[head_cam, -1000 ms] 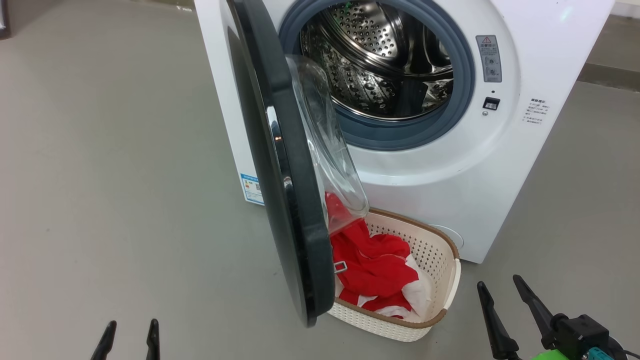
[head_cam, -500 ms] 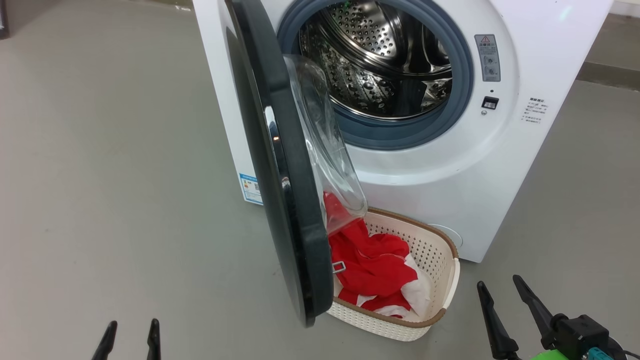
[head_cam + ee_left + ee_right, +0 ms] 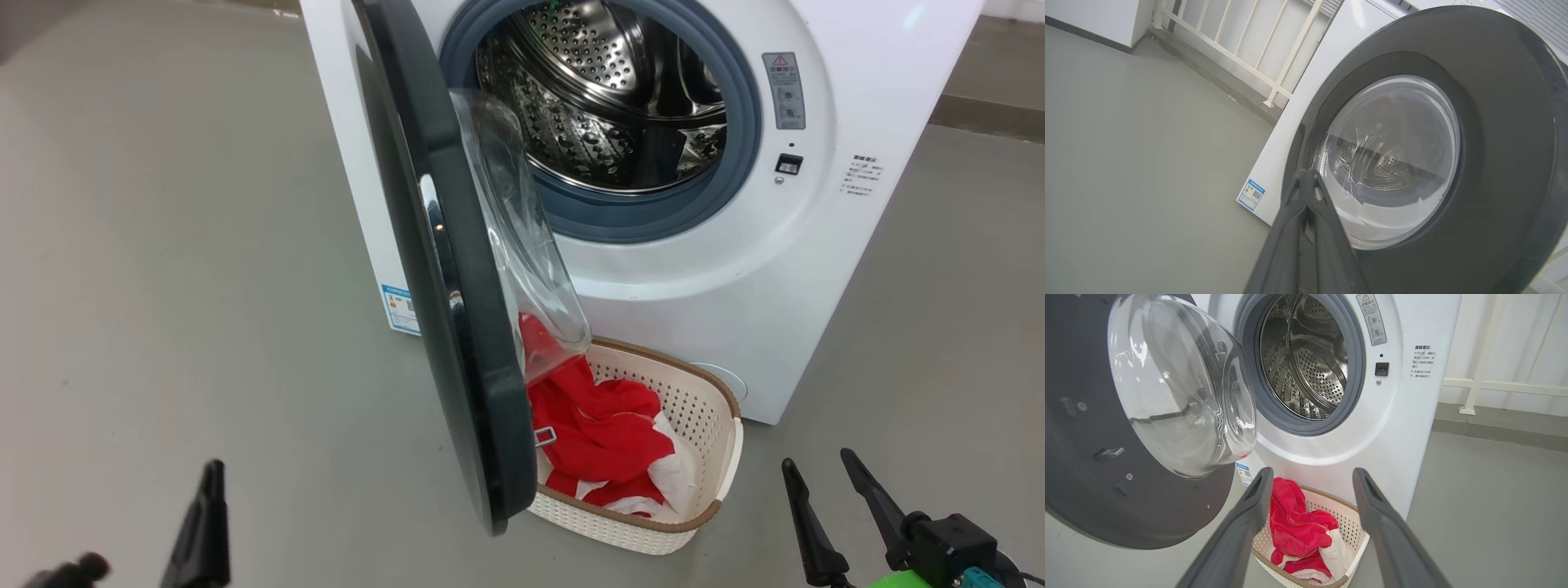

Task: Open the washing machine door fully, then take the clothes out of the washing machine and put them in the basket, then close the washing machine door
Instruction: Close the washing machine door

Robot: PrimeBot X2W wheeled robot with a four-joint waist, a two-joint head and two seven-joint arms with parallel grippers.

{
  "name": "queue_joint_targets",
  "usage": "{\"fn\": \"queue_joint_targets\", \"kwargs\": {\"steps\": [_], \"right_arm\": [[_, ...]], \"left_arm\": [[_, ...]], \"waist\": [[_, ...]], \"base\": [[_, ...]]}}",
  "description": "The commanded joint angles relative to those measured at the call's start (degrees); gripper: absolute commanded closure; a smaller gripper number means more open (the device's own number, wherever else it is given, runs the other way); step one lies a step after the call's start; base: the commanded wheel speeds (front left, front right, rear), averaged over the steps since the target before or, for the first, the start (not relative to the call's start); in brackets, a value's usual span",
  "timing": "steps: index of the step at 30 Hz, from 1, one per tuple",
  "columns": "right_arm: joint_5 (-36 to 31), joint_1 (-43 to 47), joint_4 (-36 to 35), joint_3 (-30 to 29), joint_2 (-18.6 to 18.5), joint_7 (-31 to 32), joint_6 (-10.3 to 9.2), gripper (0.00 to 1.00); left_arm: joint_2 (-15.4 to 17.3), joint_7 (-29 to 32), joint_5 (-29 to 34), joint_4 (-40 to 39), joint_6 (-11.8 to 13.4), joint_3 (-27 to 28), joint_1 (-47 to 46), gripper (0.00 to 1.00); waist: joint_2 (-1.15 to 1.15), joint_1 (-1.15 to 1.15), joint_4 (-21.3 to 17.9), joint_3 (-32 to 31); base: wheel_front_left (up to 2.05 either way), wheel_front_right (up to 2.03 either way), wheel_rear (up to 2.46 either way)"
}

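We find the left tool (image 3: 1306, 179) pinched together, empty, facing the swung-out washing machine door (image 3: 461, 343). The right tool (image 3: 818, 459) stands wide, holding nothing; the clothes (image 3: 611, 433) lie in the basket (image 3: 709, 425), on the floor (image 3: 204, 286) before the washing machine (image 3: 735, 269).

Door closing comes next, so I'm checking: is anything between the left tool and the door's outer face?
Nothing visible does. The shut left tool points at the washing machine door, at its black outer face, with open air between them.
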Motion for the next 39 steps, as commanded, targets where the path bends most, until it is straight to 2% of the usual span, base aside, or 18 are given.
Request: {"fn": "queue_joint_targets", "kwargs": {"steps": [1,5,9,13,16,19,23,39], "right_arm": [[0.0,-0.78,-1.24,0.88,-0.52,-0.37,0.28,0.0],[0.08,-0.68,-1.22,0.97,-0.39,-0.37,0.28,0.0],[0.13,-0.41,-1.34,0.93,-0.27,-0.37,0.28,0.0],[0.08,-0.31,-1.49,0.83,-0.23,-0.37,0.28,0.0],[0.02,-0.47,-1.55,0.82,-0.35,-0.37,0.28,0.0],[-0.06,-0.71,-1.63,0.87,-0.53,-0.37,0.28,0.0],[-0.13,-1.14,-1.67,1.01,-0.81,-0.37,0.28,0.0],[-0.33,-3.25,-2.0,1.01,-1.46,-0.37,0.28,0.0]], "left_arm": [[2.97,-0.69,-6.11,-1.46,-0.33,0.79,-3.59,1.0],[7.99,-0.43,-23.5,-2.69,-0.33,-2.33,-5.54,1.0],[11.32,5.94,-41.52,-5.68,-0.33,-3.19,-6.55,1.0],[13.94,15.04,-53.05,-9.53,-0.33,-3.98,-7.02,1.0],[15.25,21.85,-57.58,-12.66,-0.33,-4.53,-6.93,1.0],[16.57,29.1,-59.11,-14.36,-0.33,-6.04,-6.61,1.0],[17.27,34.19,-57.14,-15.44,-0.33,-8.05,-7.13,1.0],[12.23,37.09,-54.57,-14.91,-0.33,-8.56,-12.61,1.0]], "waist": [[0.0,0.0,-0.31,-0.03],[0.0,0.0,-1.03,-0.12],[0.0,0.0,-1.8,-0.01],[0.0,0.0,-2.34,0.5],[0.0,0.0,-2.73,0.98],[0.0,0.0,-3.11,1.5],[0.0,0.0,-3.66,2.28],[0.0,0.0,-7.28,6.15]], "base": [[0.0,0.0,0.0],[0.0,0.0,0.0],[0.0,0.0,0.0],[0.0,0.0,0.0],[0.0,0.0,0.0],[0.0,0.0,0.0],[0.0,0.0,0.0],[0.0,0.0,0.0]]}}
